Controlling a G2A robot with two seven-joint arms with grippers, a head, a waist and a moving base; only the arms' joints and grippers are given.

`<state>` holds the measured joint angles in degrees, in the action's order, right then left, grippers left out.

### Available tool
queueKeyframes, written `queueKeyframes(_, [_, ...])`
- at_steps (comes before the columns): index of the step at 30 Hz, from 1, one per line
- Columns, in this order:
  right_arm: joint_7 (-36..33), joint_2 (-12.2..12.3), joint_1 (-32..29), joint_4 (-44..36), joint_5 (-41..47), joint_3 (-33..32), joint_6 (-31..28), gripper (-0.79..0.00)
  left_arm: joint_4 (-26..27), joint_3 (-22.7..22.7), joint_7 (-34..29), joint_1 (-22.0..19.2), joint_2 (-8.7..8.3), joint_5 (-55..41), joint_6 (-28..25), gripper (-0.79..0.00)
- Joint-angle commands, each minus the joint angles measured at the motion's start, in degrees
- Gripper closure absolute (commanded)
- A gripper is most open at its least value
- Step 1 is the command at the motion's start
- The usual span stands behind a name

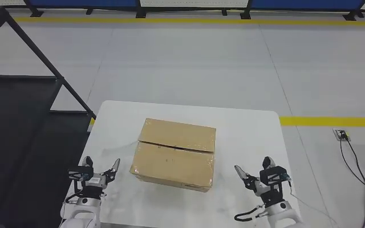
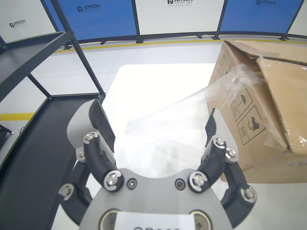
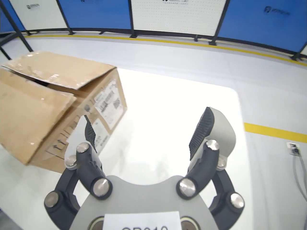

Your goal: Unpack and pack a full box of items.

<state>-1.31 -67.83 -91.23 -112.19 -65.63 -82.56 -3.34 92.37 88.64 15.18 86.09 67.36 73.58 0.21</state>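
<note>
while the cardboard box [image 1: 174, 155] sits at the middle of the white table [image 1: 245, 128], top flaps folded down with one flap slightly lifted at the seam, the left gripper [image 1: 101, 165] hangs over the table's near left corner, fingers spread apart around nothing. the right gripper [image 1: 252, 166] hangs over the near right corner, fingers likewise apart and empty. neither touches the box. loose clear tape [image 2: 230, 82] sticks out from the box end facing the left gripper. a black shelf rack [image 1: 34, 142] stands just left of the table.

Shiny pale floor [image 1: 199, 62] with yellow lines [image 1: 322, 121]. Blue and white wall panels [image 3: 177, 17] behind. Black metal shelf rack [image 1: 28, 131] beside white table [image 1: 251, 137].
</note>
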Motion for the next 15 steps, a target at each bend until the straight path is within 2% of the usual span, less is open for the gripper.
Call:
queueKeyframes(1, [-2.16,0.02,0.83,0.5,7.22,-1.19,-3.22,-0.785,-1.22,-1.27,0.45,-1.24,0.13,1.02,-0.61,-0.785])
queueKeyframes(9, [-3.46,0.14,1.19,0.47,6.98,-2.24,-3.3,-0.785,-4.42,-4.01,1.08,-3.79,0.49,3.67,-2.55,-0.785])
queueKeyframes(12, [-5.01,0.06,1.56,0.47,11.62,-1.98,-5.79,-0.785,-4.16,-5.01,1.27,-3.84,0.63,4.76,-2.85,-0.785])
queueKeyframes(15, [-9.75,0.11,3.81,1.31,17.83,-2.4,-8.64,-0.785,-3.53,-5.59,1.56,-3.51,0.75,5.28,-2.78,-0.785])
